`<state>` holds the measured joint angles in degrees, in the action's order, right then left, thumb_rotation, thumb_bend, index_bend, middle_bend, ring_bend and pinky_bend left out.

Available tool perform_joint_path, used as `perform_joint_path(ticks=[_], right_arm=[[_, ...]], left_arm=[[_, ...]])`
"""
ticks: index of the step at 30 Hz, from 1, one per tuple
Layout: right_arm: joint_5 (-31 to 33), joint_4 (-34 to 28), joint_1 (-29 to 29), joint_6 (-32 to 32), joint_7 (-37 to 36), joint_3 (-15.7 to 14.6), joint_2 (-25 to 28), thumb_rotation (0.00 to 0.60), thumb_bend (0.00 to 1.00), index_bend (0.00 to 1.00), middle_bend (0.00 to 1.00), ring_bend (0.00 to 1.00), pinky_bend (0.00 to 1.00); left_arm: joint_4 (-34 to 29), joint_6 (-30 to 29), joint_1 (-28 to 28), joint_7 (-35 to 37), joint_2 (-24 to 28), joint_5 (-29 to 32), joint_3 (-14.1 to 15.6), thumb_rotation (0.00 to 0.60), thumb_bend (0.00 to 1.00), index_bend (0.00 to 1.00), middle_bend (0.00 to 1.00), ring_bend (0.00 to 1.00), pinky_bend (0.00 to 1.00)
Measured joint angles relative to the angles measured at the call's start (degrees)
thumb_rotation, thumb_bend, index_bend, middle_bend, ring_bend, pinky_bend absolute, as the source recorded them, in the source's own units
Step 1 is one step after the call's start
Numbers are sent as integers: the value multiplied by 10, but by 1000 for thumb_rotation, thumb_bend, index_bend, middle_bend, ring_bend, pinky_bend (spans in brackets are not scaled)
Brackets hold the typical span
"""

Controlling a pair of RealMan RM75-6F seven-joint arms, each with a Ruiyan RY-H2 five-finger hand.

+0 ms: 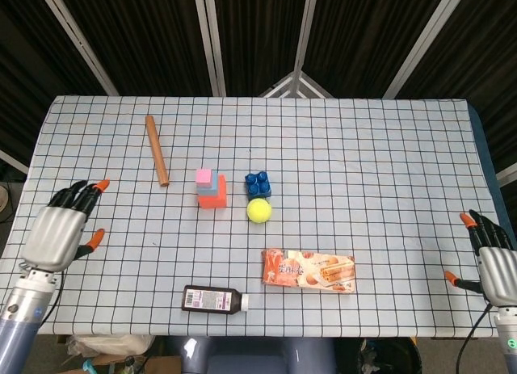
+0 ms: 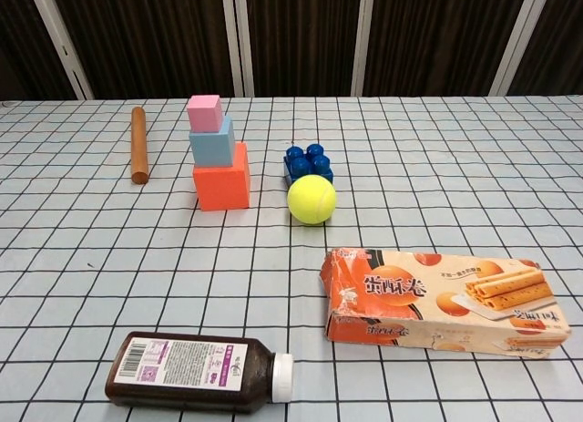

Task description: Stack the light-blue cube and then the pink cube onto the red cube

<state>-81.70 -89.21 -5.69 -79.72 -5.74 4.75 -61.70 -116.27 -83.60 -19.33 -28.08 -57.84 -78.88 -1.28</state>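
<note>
The pink cube (image 2: pixel 205 113) sits on top of the light-blue cube (image 2: pixel 212 144), which rests on the red cube (image 2: pixel 222 181); the head view shows the same stack, with the pink cube (image 1: pixel 203 177) above the red cube (image 1: pixel 215 199). My left hand (image 1: pixel 63 228) hangs open at the table's left edge, far from the stack, holding nothing. My right hand (image 1: pixel 492 259) is open at the right edge, also empty. Neither hand appears in the chest view.
A wooden rod (image 1: pixel 157 149) lies left of the stack. A blue toy brick (image 1: pixel 258 182) and a yellow tennis ball (image 1: pixel 258 210) sit just right of it. A biscuit box (image 1: pixel 308 270) and a brown bottle (image 1: pixel 213 299) lie near the front edge.
</note>
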Motion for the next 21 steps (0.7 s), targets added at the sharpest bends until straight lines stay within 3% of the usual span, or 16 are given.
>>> perform_joint_path(ticks=[4, 10, 21], right_arm=[[1, 1, 1, -7, 14, 2, -5, 600, 129, 1, 7, 29, 103], [-6, 2, 1, -17, 25, 3, -10, 600, 128, 1, 7, 29, 103], [-11, 12, 3, -34, 30, 8, -21, 600, 129, 1, 7, 29, 103]], left_arm=[[96, -39, 56, 50, -32, -32, 23, 600, 363, 87, 149, 105, 194], [179, -70, 91, 118, -77, -58, 31, 600, 363, 93, 147, 105, 193], [235, -107, 121, 179, -104, -98, 26, 600, 363, 98, 150, 105, 191]])
